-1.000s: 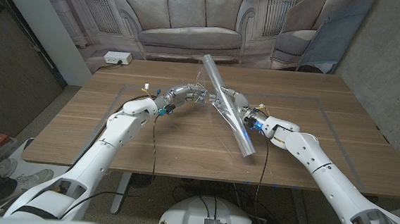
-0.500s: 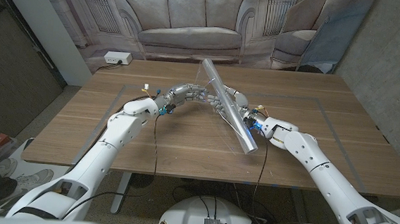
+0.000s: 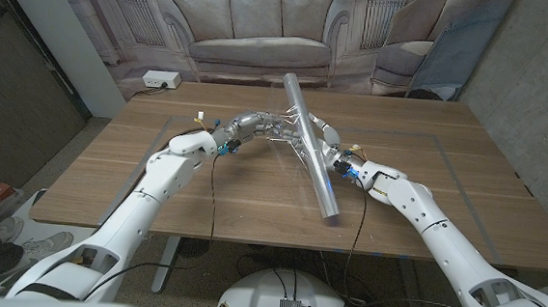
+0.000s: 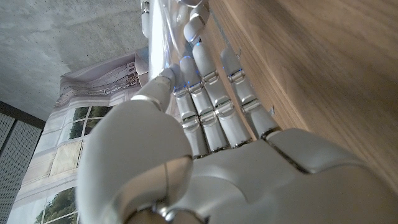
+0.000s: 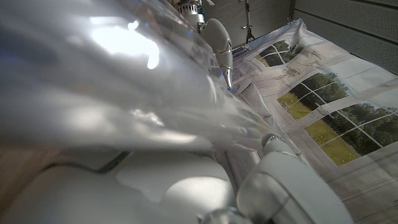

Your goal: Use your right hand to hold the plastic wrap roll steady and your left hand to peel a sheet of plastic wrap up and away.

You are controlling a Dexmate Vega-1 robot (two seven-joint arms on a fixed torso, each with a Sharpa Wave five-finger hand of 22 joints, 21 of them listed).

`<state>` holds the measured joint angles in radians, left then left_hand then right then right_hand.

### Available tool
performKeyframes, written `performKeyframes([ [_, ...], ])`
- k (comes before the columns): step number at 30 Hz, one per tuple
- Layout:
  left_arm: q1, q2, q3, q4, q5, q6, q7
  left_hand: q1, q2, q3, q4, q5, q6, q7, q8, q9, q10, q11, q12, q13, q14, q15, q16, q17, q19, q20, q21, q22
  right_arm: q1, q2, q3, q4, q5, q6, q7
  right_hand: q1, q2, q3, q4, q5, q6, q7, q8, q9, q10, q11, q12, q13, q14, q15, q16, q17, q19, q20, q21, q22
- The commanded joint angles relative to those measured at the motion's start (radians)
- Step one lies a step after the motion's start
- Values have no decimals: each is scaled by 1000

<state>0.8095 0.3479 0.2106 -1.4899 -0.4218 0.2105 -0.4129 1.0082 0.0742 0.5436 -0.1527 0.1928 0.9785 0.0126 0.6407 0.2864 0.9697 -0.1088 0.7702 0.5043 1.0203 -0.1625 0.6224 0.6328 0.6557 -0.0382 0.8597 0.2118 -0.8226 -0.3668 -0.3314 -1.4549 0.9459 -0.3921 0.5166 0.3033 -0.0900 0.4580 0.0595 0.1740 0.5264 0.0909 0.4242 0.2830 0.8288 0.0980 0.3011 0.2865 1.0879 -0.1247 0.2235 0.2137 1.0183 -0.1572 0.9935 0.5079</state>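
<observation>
The plastic wrap roll [image 3: 326, 192] is a long shiny tube held tilted above the wooden table [image 3: 425, 212], its far end raised. My right hand [image 3: 325, 142] grips it around the middle. My left hand [image 3: 266, 126] reaches in from the other side, fingertips against the roll just beyond my right hand. A thin clear film stretches between them and the roll. In the left wrist view my left hand [image 4: 211, 155] has its fingers extended, thumb against them at the film on the roll [image 4: 158, 43]. In the right wrist view the roll [image 5: 112, 81] lies across my right hand [image 5: 174, 180].
A printed sofa backdrop [image 3: 259, 27] hangs behind the table's far edge. A white power strip [image 3: 160, 80] sits at the far left corner. Thin tape lines [image 3: 449, 139] mark a rectangle on the tabletop. Bare wood lies to either side of the arms.
The roll has swung steeper, its near end moving left and toward me. My left hand has barely moved. The loose film seen earlier now looks narrower.
</observation>
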Motion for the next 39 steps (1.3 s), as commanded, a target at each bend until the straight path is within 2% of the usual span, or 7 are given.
performKeyframes([
  [1, 33, -15, -12, -114, -32, 103, 71, 12, 14, 7, 6, 12, 9, 13, 18, 48, 8, -3, 13, 12, 23, -54, 2, 7, 15, -9, 16, 4, 15, 14, 4, 35, -3, -26, 17, 8, 9, 15, -2, 4, -7, 0, -6, 3, 0, 1, 2, 3, 7, 2, 2, 1, 10, -47, 0, 0],
  [3, 25, -7, -6, -108, -30, 96, 53, 12, 12, 7, 6, 14, 11, 14, 22, 53, 11, -5, 16, 17, 30, -54, 1, 8, 18, -13, 22, 4, 15, 16, 5, 37, -5, -28, 17, 9, 10, 16, -3, 5, -7, -1, -6, 3, 0, 1, 2, 3, 8, 1, 3, 1, 10, -47, 0, 0],
  [4, 52, -17, -15, -176, -25, 157, 131, 13, 11, 8, 5, 15, 12, 16, 24, 56, 12, -4, 19, 20, 34, -54, 1, 9, 22, -15, 26, 4, 15, 21, 7, 45, -2, -27, 18, 10, 10, 17, -3, 5, -7, 0, -6, 3, 0, 0, 3, 3, 8, 1, 2, 1, 10, -46, 0, 0],
  [12, 84, -53, -44, -246, -62, 224, 212, 16, 3, 14, 5, 25, 11, 21, 36, 75, 29, -8, 29, 34, 61, -55, 0, 15, 40, -29, 49, 3, 36, 29, 9, 76, 6, -69, 32, 4, 3, 17, -4, 2, -31, 5, -18, 3, -13, 9, -2, 4, 5, 1, 0, -1, 16, -51, -1, -2],
  [22, 97, -49, -44, -319, -53, 249, 261, 17, -2, 19, 6, 34, 9, 29, 47, 92, 31, -11, 29, 42, 75, -55, -4, 21, 46, -35, 68, 2, 63, 32, 5, 117, 5, -123, 53, -84, -34, -22, 34, 5, -85, 23, -48, 6, -61, 45, -17, 3, -24, 36, -16, -4, 29, -45, -11, -12],
  [32, 69, -40, -31, -330, -52, 247, 257, 17, -4, 23, 9, 40, 5, 30, 54, 107, 32, -13, 28, 49, 80, -56, -10, 29, 44, -37, 84, 1, 65, 47, 14, 145, 2, -124, 82, -98, -35, -25, 41, 7, -89, 25, -52, 6, -63, 49, -18, -1, -24, 46, -16, -4, 34, -44, -12, -15],
  [39, 29, -6, 2, -346, -19, 240, 236, 15, -6, 26, 10, 44, 2, 30, 56, 112, 30, -11, 26, 54, 81, -55, -16, 35, 39, -39, 95, 0, 70, 64, 17, 177, 2, -97, 146, -108, -38, -29, 46, 8, -86, 24, -53, 6, -60, 51, -16, -2, -29, 50, -18, -5, 34, -38, -15, -17],
])
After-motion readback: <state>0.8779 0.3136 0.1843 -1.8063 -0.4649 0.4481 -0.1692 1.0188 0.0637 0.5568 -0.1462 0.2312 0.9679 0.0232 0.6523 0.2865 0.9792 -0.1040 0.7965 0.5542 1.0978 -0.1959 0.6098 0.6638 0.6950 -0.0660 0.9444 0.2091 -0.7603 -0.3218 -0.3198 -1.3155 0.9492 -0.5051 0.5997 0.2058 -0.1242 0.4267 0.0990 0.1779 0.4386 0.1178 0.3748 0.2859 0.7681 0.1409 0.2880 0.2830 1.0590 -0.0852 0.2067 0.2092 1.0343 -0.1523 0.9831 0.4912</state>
